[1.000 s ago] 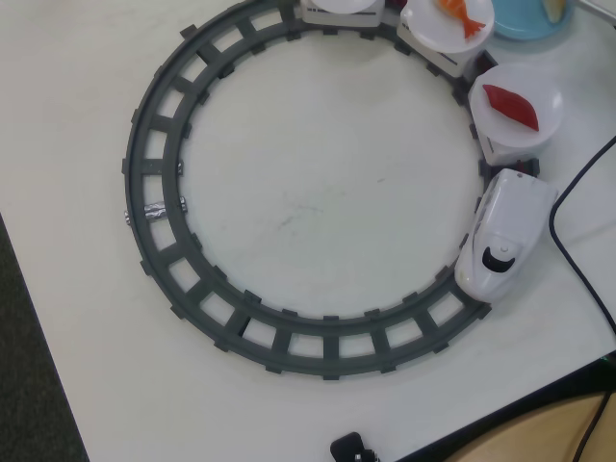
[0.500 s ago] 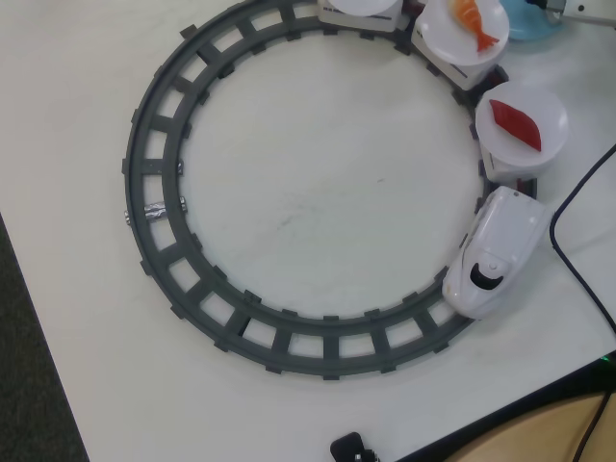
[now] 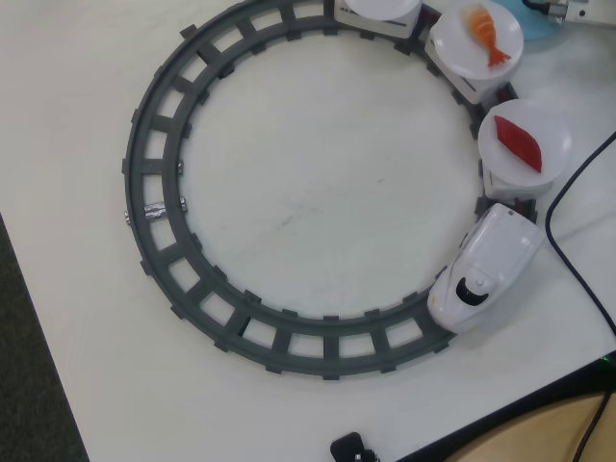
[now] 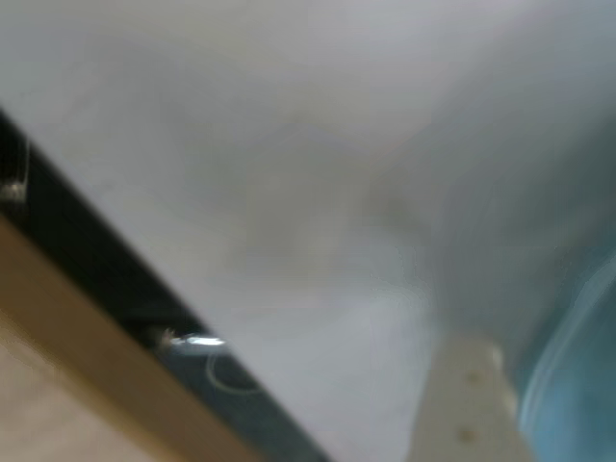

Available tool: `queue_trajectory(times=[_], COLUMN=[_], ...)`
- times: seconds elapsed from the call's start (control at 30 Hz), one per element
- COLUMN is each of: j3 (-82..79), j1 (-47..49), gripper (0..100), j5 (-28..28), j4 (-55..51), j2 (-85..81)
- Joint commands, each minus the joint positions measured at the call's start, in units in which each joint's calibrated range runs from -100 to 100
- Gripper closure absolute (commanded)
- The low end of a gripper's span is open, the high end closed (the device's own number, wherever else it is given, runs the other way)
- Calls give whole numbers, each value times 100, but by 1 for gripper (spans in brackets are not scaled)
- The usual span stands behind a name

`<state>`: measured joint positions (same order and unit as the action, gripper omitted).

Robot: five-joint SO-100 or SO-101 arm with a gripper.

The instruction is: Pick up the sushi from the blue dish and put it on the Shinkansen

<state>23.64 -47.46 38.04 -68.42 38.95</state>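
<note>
The Shinkansen (image 3: 486, 265) is a white train with a black windscreen, standing on the grey ring track (image 3: 154, 164) at the lower right of the overhead view. Its cars carry round white plates: one holds a red flat piece (image 3: 518, 142), one an orange shrimp piece (image 3: 484, 34), and one (image 3: 380, 8) is cut off by the top edge. The blue dish (image 3: 541, 26) peeks in at the top right and shows blurred in the wrist view (image 4: 577, 385). A bit of my gripper (image 3: 566, 10) shows above the dish. One white finger (image 4: 470, 409) shows beside the dish. The sushi is out of view.
A black cable (image 3: 577, 192) curves along the table's right side past the train. The table's front edge runs diagonally at the lower right (image 3: 539, 404), with a small black object (image 3: 351, 449) near it. Dark floor lies at the left (image 3: 29, 385).
</note>
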Motion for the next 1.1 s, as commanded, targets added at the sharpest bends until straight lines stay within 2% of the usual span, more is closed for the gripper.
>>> queue_trajectory(times=[0.0, 0.03, 0.07, 0.3, 0.6, 0.97, 1.07], j3=[78, 69, 69, 186, -12, -1583, -1960], j1=[19, 19, 19, -43, 28, 1595, 1885], gripper=[94, 99, 99, 98, 98, 98, 98], j5=[-49, -60, -65, -86, -684, -1072, -1072], j4=[-18, -26, -26, -95, -103, 8, 445], j2=[-41, -33, -24, -241, -2028, -4642, -5051])
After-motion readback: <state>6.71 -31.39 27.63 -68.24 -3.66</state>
